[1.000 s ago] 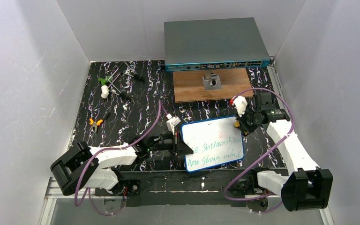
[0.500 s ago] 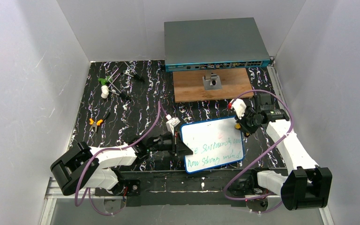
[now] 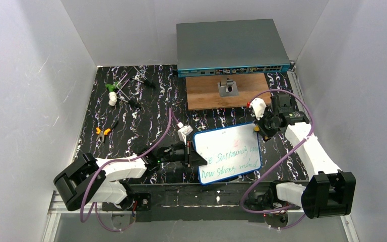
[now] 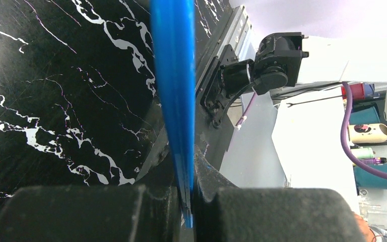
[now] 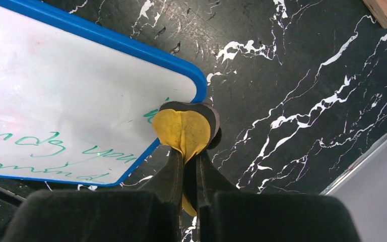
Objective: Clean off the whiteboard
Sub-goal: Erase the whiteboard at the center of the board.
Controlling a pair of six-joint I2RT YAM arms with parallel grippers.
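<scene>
The whiteboard [image 3: 228, 153], white with a thin blue rim, lies tilted at the near middle of the black marbled table, with green handwriting on its lower half. My left gripper [image 3: 193, 158] is shut on the board's left edge; in the left wrist view the blue rim [image 4: 174, 91] runs edge-on between the jaws of that gripper [image 4: 189, 197]. My right gripper [image 3: 258, 128] is shut on a yellow eraser pad [image 5: 184, 128], which rests at the board's far right corner [image 5: 194, 83]. In the right wrist view the green writing [image 5: 55, 143] sits to the left of this gripper [image 5: 186, 162].
A large grey box with ports [image 3: 232, 48] stands at the back, a wooden board [image 3: 206, 96] with a small metal part [image 3: 228, 88] in front of it. Orange-handled pliers [image 3: 102, 132] and green and white small items [image 3: 113, 93] lie at the left. White walls enclose the table.
My right gripper with the yellow pad has shifted slightly toward the far side, staying at the board's far right corner. The left gripper keeps its hold.
</scene>
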